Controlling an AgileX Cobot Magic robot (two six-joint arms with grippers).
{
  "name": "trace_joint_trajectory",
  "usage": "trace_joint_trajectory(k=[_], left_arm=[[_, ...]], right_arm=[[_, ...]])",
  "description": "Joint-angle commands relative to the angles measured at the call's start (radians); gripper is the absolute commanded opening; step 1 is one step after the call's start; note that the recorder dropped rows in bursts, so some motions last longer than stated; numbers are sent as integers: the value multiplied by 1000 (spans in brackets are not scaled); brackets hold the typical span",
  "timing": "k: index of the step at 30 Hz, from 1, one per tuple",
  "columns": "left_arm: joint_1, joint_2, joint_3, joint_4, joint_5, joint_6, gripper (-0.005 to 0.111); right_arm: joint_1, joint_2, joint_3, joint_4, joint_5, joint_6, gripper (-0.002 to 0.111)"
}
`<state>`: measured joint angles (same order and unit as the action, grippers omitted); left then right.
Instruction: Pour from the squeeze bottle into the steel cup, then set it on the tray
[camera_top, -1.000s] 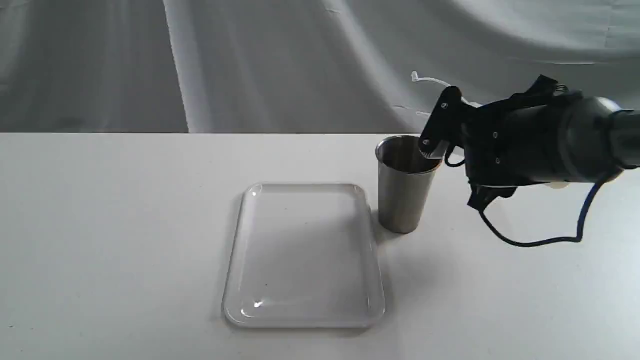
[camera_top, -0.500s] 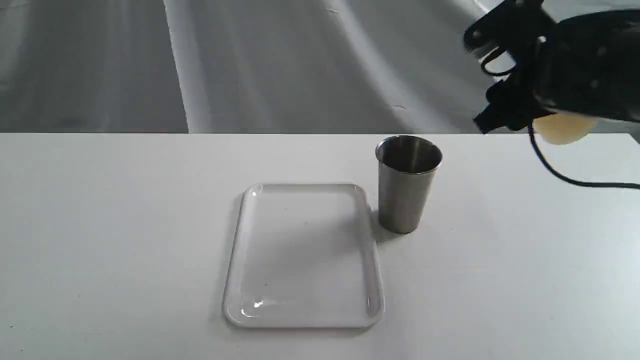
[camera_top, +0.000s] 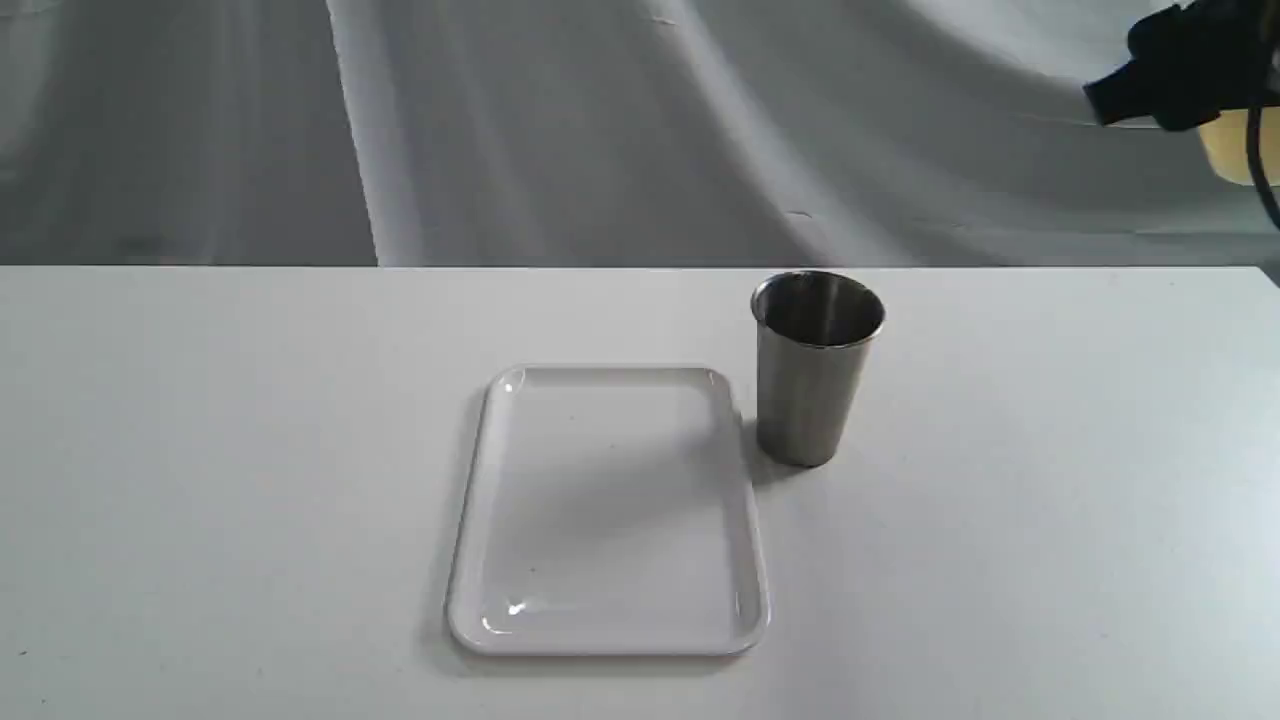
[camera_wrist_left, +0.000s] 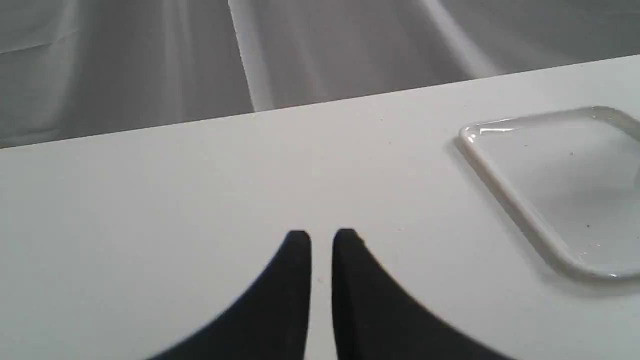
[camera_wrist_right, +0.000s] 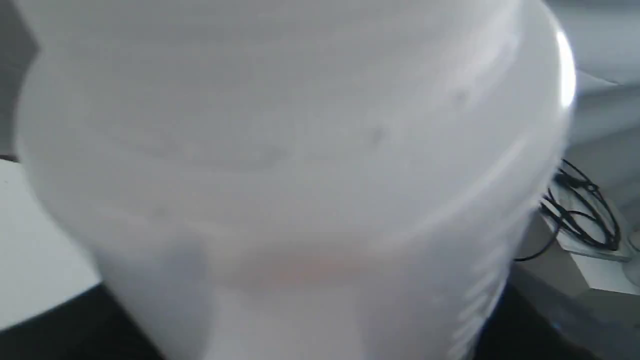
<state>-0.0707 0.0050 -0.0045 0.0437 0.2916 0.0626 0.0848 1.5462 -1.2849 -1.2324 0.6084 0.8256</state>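
Observation:
The steel cup (camera_top: 817, 365) stands upright on the table, just right of the white tray's (camera_top: 470, 540) far right corner. The tray holds nothing. High at the exterior view's top right edge, my right gripper (camera_top: 1178, 62) is shut on the squeeze bottle (camera_top: 1238, 148), of which only a yellowish end shows there. In the right wrist view the bottle's whitish body (camera_wrist_right: 300, 150) fills the picture, blurred, with its nozzle hidden. My left gripper (camera_wrist_left: 321, 239) hovers low over bare table, left of the tray (camera_wrist_left: 505, 187), fingers nearly together and holding nothing.
White table (camera_top: 200, 450) with a grey draped cloth (camera_top: 500, 120) behind its far edge. A coil of black cable (camera_wrist_right: 580, 210) lies on a white box beyond the table's right side.
My right gripper, with the bottle, has lifted from the cup's rim and swung up and to the right, almost out of the exterior view. Cup and tray have not moved.

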Motion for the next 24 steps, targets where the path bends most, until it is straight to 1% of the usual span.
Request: trace_joint_trajectory(k=[1, 6, 17, 21, 24], left_arm=[[-3, -5, 4, 1, -7, -2, 8], [-3, -5, 4, 1, -7, -2, 8], [-3, -5, 4, 1, -7, -2, 8], [-3, -5, 4, 1, -7, -2, 8], [-3, -5, 4, 1, -7, -2, 8]], right_arm=[[-4, -38, -8, 52, -53, 2, 36], [-4, -54, -8, 199, -122, 2, 36], [2, -52, -8, 506, -509, 2, 36], [27, -52, -8, 609, -617, -74, 36], [55, -52, -8, 793, -682, -243, 36]])
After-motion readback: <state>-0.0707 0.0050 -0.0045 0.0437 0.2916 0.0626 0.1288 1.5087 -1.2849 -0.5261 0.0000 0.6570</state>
